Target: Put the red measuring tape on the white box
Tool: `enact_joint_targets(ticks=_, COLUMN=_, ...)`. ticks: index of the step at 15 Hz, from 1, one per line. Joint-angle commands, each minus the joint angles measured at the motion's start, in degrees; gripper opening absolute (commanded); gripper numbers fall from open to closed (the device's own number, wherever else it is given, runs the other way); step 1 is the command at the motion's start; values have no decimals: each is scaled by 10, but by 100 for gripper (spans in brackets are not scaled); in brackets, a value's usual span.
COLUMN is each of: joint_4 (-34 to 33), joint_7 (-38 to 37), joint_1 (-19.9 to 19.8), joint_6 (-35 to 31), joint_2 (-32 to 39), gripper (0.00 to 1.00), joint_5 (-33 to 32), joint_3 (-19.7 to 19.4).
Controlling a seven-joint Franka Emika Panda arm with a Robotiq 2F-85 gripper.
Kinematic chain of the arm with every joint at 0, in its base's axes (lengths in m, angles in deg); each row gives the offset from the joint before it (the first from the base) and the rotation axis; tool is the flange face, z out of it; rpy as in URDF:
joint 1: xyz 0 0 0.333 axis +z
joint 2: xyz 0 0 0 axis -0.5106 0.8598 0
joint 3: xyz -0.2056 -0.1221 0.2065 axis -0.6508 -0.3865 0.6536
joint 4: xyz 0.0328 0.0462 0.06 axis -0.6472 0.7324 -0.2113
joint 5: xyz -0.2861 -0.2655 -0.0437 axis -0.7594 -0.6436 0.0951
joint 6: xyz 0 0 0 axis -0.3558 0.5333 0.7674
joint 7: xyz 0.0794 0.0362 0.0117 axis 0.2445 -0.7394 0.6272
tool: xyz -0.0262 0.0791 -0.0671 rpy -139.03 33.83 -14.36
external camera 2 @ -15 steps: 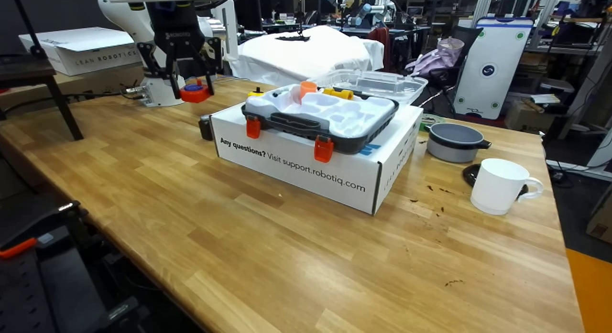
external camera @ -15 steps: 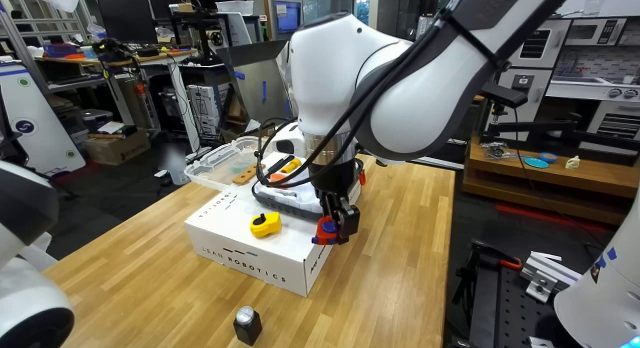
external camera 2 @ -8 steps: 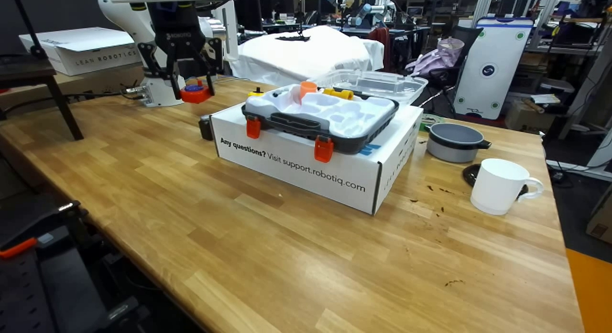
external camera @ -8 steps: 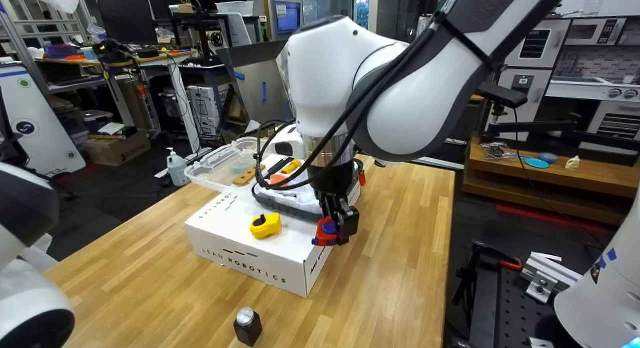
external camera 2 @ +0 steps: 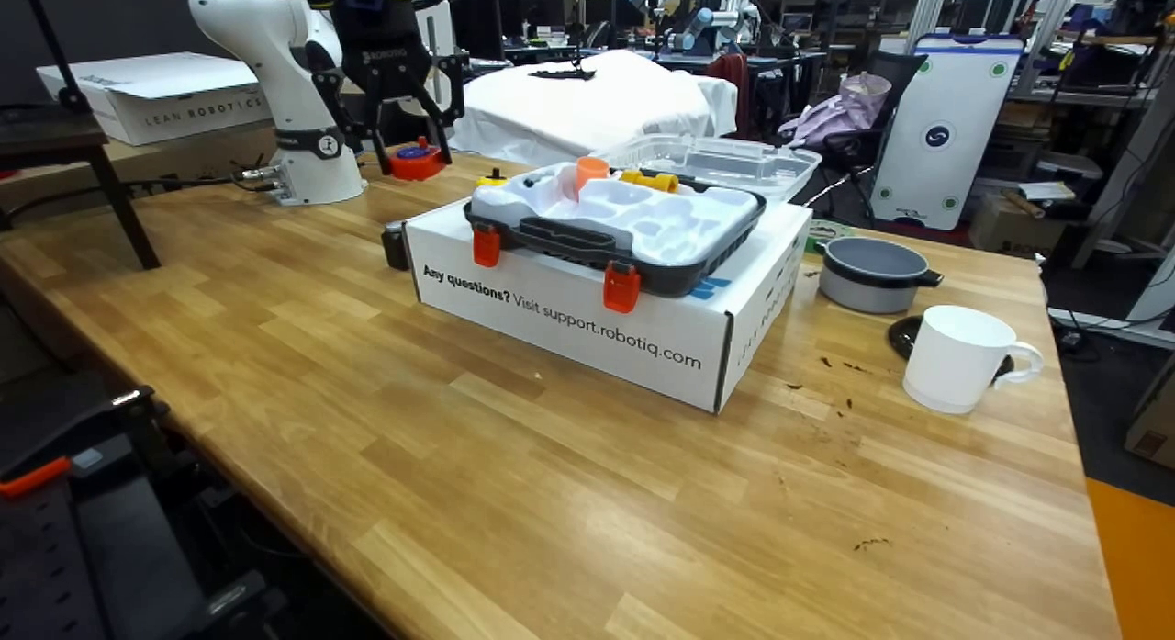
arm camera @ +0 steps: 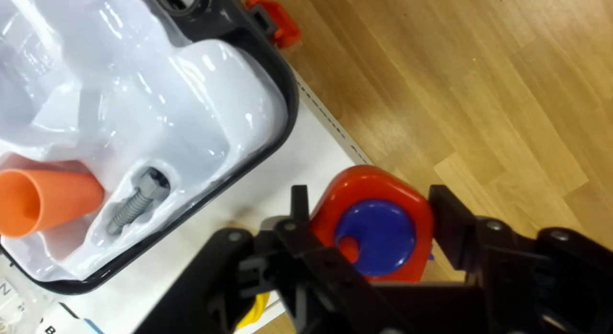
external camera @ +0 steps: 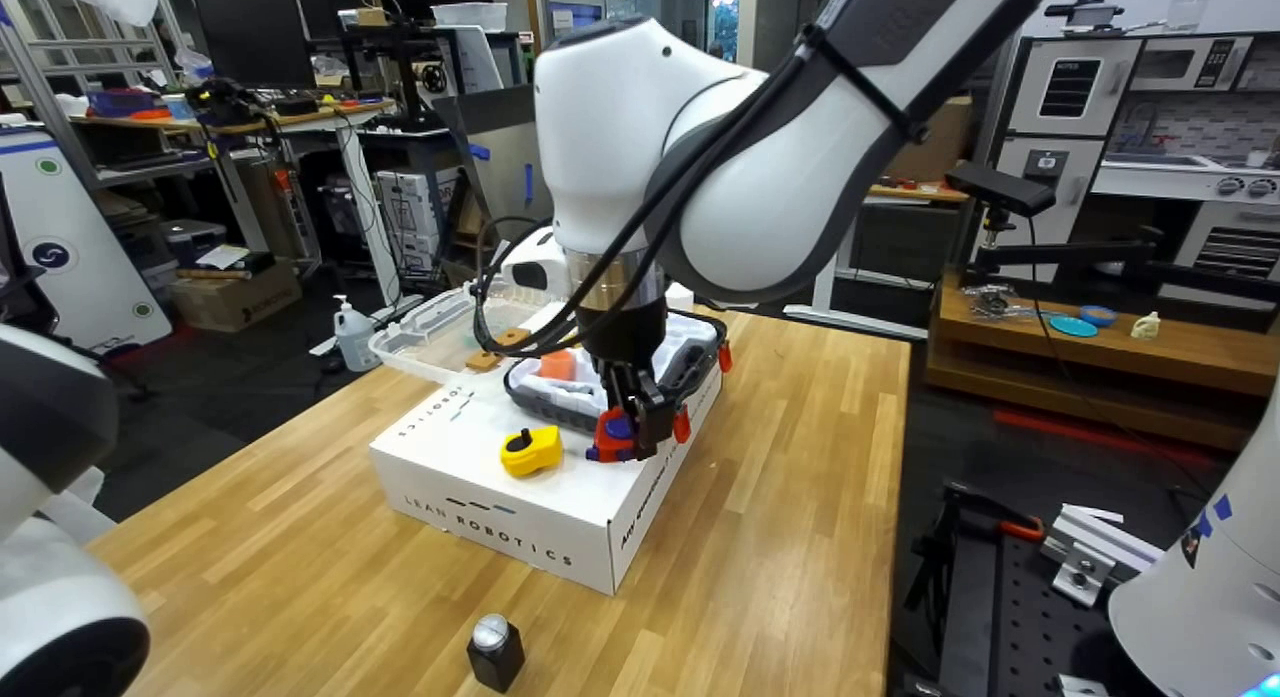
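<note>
Gripping the red measuring tape (arm camera: 376,226) in our claw (arm camera: 370,207), we should move it well over the white box (external camera: 582,492), clear of the yellow object (external camera: 531,451), before lowering.

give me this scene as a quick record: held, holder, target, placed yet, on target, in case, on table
held: red tape, in the air
holder: gripper, closed on the red tape
target: box
placed yet: no; in the wrist view the red tape overlaps the edge of the box
on target: yellow tape, case
in case: orange cup and bolt, among others
on table: mug, pot, black-grey item
</note>
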Motion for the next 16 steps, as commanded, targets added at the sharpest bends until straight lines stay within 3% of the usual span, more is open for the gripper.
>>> enact_joint_targets(ticks=1, joint_4=-53, joint_7=37, joint_1=-12, joint_6=11, joint_2=53, gripper=38, joint_5=-6, joint_3=7)
enact_joint_targets(ticks=8, joint_4=-97, joint_7=68, joint_1=-24, joint_6=20, joint_2=109, gripper=38, joint_5=-1, joint_3=14)
enact_joint_targets(ticks=16, joint_4=-94, joint_7=73, joint_1=-30, joint_6=20, joint_2=104, gripper=38, joint_5=8, joint_3=18)
